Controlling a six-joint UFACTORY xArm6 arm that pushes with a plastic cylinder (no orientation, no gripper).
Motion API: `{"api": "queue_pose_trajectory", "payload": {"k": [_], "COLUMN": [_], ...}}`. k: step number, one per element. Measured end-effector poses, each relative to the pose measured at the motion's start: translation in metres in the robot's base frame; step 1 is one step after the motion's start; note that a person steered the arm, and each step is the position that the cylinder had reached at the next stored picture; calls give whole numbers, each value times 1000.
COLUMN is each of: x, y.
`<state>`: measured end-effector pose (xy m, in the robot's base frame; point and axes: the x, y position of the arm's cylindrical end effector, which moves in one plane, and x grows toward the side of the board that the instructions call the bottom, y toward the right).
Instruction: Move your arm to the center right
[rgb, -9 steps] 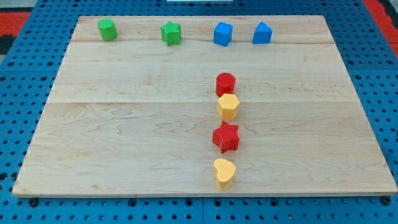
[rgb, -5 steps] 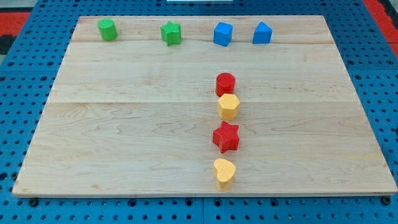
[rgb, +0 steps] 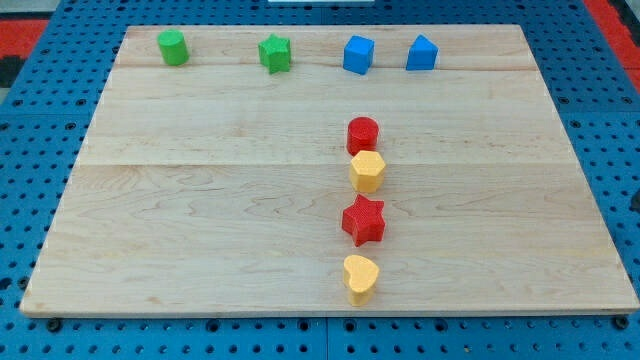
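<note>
Camera view shows our tip just at the right edge. Red cylinder, yellow hexagon, red star and yellow heart stand in a column, the centre right beside them bare for our arrival.

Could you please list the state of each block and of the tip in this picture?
green cylinder: upright, alone, top left.
green star: top row, untouched.
blue cube: top row.
blue block: beside the cube, apart.
red cylinder: touching the yellow hexagon.
yellow hexagon: below it.
red star: apart.
yellow heart: near the bottom edge.
my tip: just in view at the right edge.
</note>
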<state>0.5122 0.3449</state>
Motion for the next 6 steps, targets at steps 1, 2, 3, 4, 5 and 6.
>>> {"api": "queue_pose_trajectory", "payload": {"k": [1,2,3,4,5,6], "x": [-2,-4,-30,-49,-51,-53], "y": [0,0,0,0,-16,-31]}}
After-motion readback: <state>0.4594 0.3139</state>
